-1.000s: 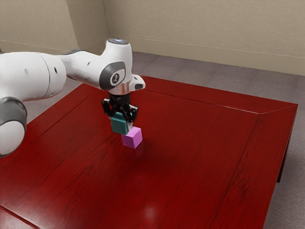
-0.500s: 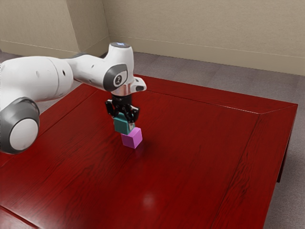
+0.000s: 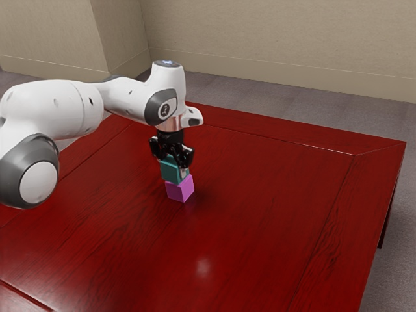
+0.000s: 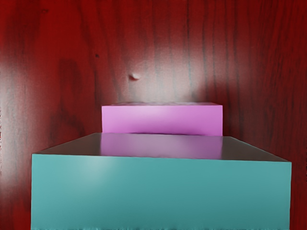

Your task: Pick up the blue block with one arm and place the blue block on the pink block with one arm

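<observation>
**Blue block.** The blue block [image 3: 171, 170] is clamped between my two fingers; my gripper [image 3: 173, 158] is closed on its upper part from two sides. It is teal in colour. It is a cube, so it has no long axis to align. It hangs straight below the jaws.

**Relation to the pink block.** The pink block [image 3: 180, 190] lies directly under the blue block. In the exterior view the lower edge of the blue block meets the top of the pink block. I cannot tell whether the two faces touch or whether a thin gap remains. In the wrist view the pink block [image 4: 162, 119] sits centred behind the blue block [image 4: 160, 191], with edges parallel, so I judge the sideways alignment to be good. In the exterior view the blue block sits slightly toward the exterior view's left of the pink block. This may be perspective only.

**Coming move.** I judge it to be a straight descent, if any gap remains, followed by release.

**Surroundings.** The pink block is on the red table [image 3: 292, 214], well away from its edges.

**Markings.** Neither block carries a label or writing. A round mark [image 3: 167, 107] on my arm is not legible.
</observation>
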